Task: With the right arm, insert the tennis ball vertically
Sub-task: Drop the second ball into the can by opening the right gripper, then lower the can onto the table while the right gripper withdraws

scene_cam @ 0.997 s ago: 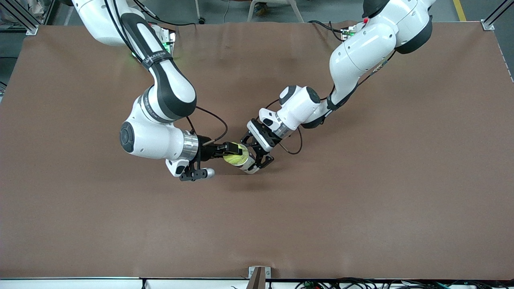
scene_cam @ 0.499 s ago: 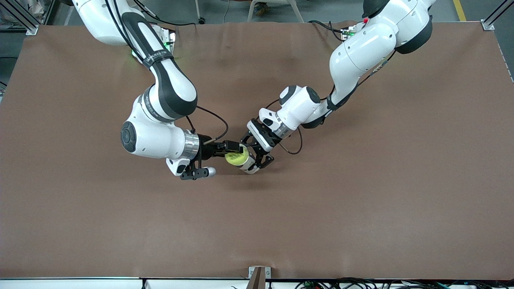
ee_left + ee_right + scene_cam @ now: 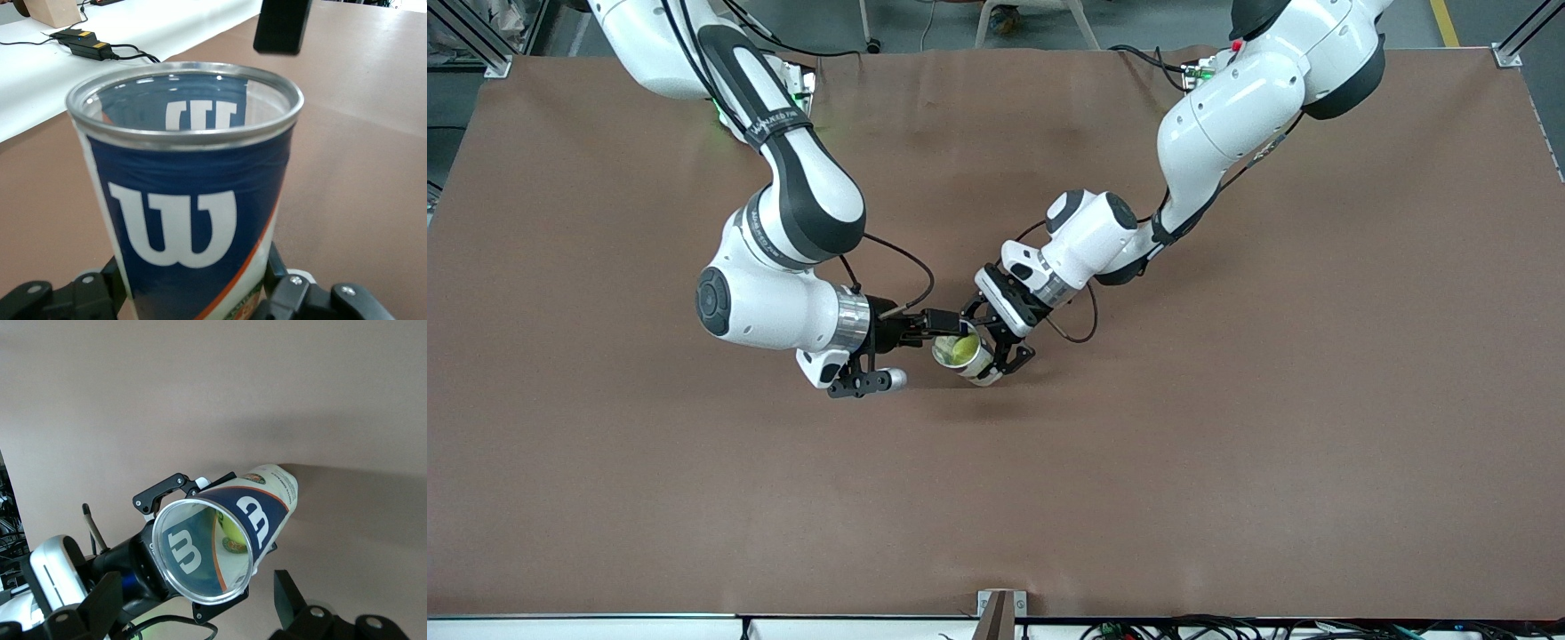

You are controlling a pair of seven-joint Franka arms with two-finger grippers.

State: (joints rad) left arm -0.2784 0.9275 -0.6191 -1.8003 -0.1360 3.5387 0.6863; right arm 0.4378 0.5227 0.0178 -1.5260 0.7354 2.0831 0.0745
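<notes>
A blue and white Wilson ball can (image 3: 971, 357) is held tilted above the middle of the table, its open mouth up. My left gripper (image 3: 1003, 348) is shut on its lower body; it also shows in the left wrist view (image 3: 193, 297) round the can (image 3: 187, 200). The yellow-green tennis ball (image 3: 961, 349) lies inside the can, seen through the mouth in the right wrist view (image 3: 231, 535). My right gripper (image 3: 947, 325) is open and empty just over the can's rim (image 3: 200, 550). One of its fingers (image 3: 283, 25) shows above the rim.
The brown table cloth (image 3: 1227, 427) spreads all round. The table's white edge with cables and a small black box (image 3: 83, 41) lies toward the front camera.
The ball was between my right gripper's fingers at the can's mouth; now it sits down inside the can and the right fingers stand apart. The left arm has held still.
</notes>
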